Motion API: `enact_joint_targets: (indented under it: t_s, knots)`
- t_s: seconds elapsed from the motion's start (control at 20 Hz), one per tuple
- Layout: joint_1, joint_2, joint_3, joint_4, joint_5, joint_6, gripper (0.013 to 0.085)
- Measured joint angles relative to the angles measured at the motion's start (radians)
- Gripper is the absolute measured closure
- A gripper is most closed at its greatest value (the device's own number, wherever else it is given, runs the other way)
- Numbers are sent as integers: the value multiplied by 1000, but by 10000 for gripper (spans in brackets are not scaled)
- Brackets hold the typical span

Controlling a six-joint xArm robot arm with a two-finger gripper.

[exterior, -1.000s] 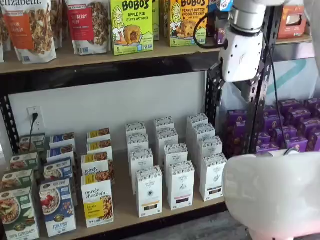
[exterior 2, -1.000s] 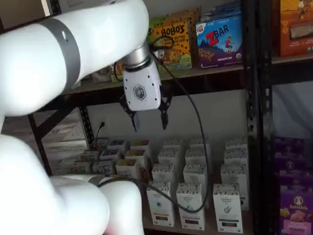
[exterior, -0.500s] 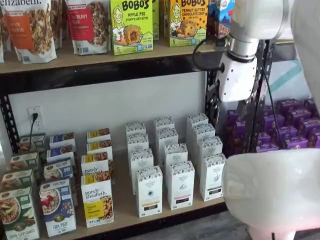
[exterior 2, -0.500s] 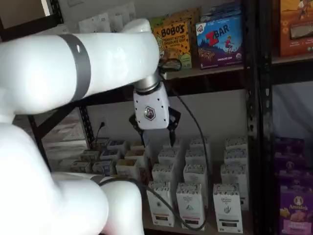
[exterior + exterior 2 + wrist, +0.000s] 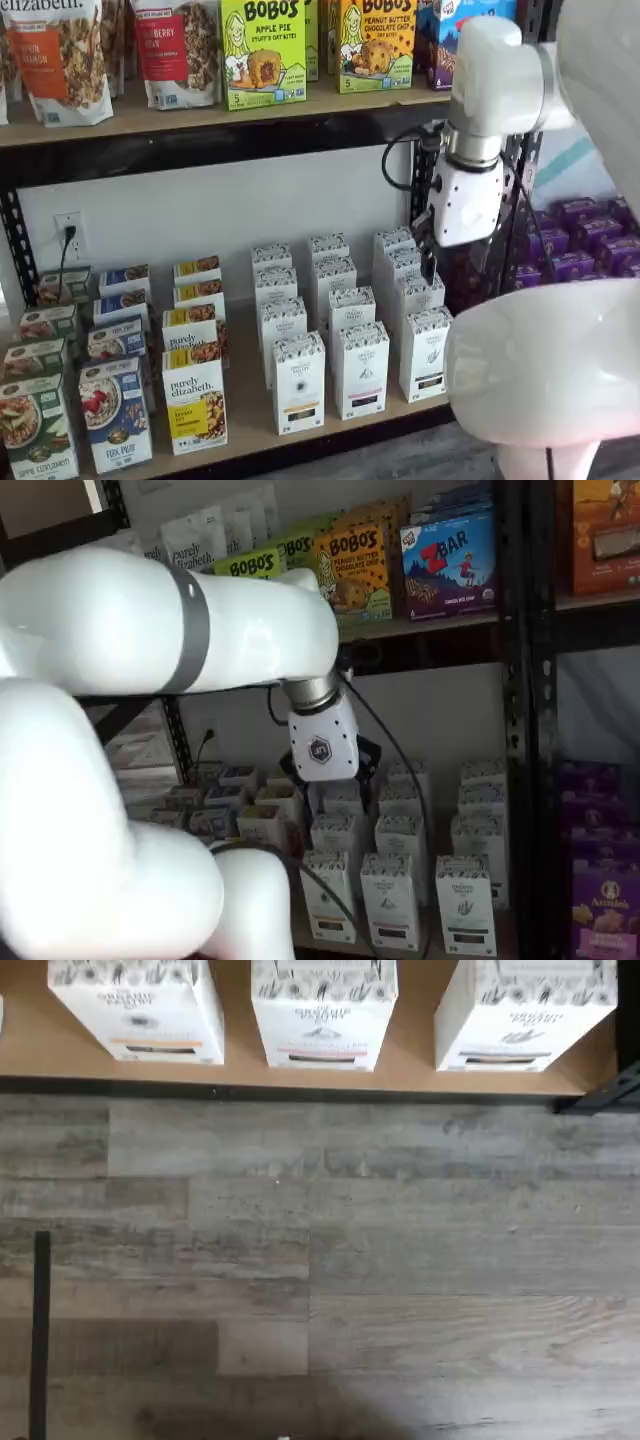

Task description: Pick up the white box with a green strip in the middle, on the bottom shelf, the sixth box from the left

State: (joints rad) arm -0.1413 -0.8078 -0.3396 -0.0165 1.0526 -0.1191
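Nothing is picked up yet. I see the white box standing at the front of the right-most row on the bottom shelf, untouched among its neighbours. My tool hangs over the floor in front of the shelf, empty; its fingers are mostly hidden in both shelf views, so I judge it wide open rather than see it. Left for me: descend, close on the carton, lift it out.

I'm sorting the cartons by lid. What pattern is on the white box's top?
A black-and-white botanical-looking print on the white box, clearest in a shelf view.
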Motion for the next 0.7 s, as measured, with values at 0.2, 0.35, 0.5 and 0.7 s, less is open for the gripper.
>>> enact_joint_targets:
  t_s: [0.2,0.35,0.5,0.7]
  knots:
    - [1,67,58,2,-119,2,130]
    - [-15,130,75,72,-171,-58,130]
    - [-14,184,85,52,-217,-48,130]
    - [-15,255,101,37,-298,-40,130]
